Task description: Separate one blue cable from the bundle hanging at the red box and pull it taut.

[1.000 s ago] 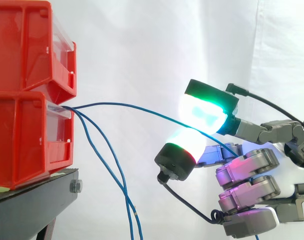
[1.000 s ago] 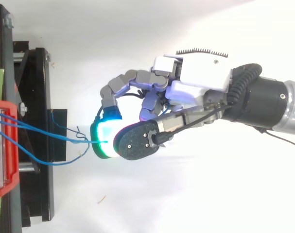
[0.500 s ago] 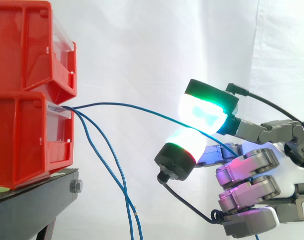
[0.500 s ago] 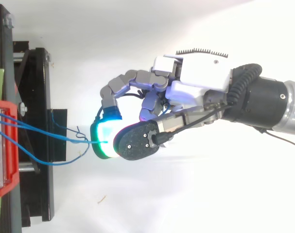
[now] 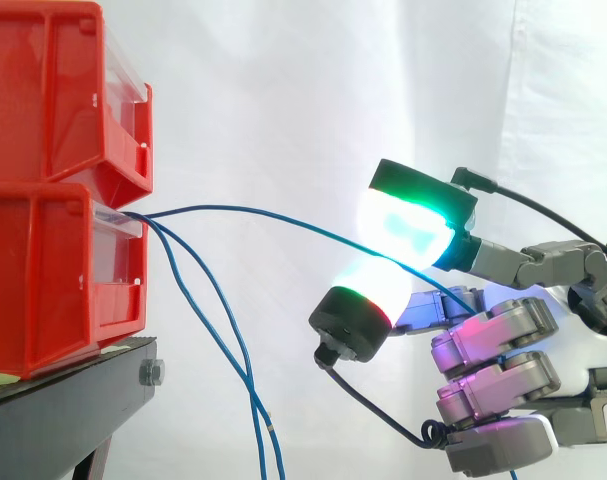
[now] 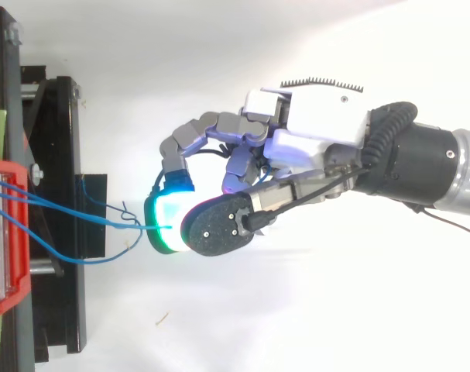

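Since one thin blue cable (image 5: 263, 212) runs apart from the others, the separating looks done and the tautening is what remains. In the side view the cable leaves the lower red plastic box (image 5: 43, 270), which sits on a black metal stand (image 5: 63, 410). It crosses in front of the white curtain (image 5: 283, 90) to the robot hand (image 5: 493, 345), where it is pinched between two glowing pads (image 5: 408, 225), one above and one below. The strand bows in a shallow arc rather than a straight line, so I judge it not yet taut. The rest of the bundle (image 5: 228, 350) hangs down from the same box mouth, well clear of the hand.

In the top view the hand (image 6: 312, 132) reaches in from the right with fingers curled, its pads closed on the cable (image 6: 142, 227) just short of the stand (image 6: 64, 155). The held strand runs smoothly into the pads. A further pull away from the box (image 6: 6, 306) seems needed.
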Controlling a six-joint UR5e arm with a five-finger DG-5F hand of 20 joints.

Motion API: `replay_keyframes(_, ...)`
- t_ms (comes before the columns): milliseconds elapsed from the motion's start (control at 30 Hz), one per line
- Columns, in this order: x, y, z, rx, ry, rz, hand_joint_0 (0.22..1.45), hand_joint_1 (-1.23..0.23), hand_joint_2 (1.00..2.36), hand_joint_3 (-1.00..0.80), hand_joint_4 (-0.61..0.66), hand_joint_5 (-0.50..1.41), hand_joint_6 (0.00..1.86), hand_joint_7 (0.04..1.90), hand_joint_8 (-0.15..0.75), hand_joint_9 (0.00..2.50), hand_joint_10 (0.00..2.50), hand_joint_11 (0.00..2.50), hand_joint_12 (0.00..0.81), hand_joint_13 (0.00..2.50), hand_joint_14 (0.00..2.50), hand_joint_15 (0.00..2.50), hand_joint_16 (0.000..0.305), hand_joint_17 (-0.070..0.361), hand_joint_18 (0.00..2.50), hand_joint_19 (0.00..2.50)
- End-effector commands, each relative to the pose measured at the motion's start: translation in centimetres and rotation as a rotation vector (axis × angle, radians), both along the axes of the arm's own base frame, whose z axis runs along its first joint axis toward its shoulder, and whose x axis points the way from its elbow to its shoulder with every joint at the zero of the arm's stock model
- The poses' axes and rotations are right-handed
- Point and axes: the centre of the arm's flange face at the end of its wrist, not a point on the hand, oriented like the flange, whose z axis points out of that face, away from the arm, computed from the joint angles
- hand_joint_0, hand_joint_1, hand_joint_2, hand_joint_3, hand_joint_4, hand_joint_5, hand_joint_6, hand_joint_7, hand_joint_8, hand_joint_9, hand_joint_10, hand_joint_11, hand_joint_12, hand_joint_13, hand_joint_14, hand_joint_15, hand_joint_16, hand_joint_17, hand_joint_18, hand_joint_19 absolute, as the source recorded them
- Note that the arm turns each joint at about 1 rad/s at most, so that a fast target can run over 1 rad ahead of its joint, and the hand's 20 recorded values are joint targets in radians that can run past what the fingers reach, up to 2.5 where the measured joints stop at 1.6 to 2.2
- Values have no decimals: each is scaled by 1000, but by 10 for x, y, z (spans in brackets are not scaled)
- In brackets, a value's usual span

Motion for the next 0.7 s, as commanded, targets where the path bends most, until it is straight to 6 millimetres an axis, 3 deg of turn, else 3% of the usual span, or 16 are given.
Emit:
replay_keyframes(0,0,0,0,0,-1,0,832,-873,1012,-355,-195,-196,903,1365,281,1331,1186,1645,327,1111,1827,1531,33,75,1212,1278)
replay_keyframes(667,0,1,0,0,1,1,833,-873,1011,-359,-198,-195,904,1360,277,1335,1175,1663,327,1112,1807,1552,34,77,1214,1272)
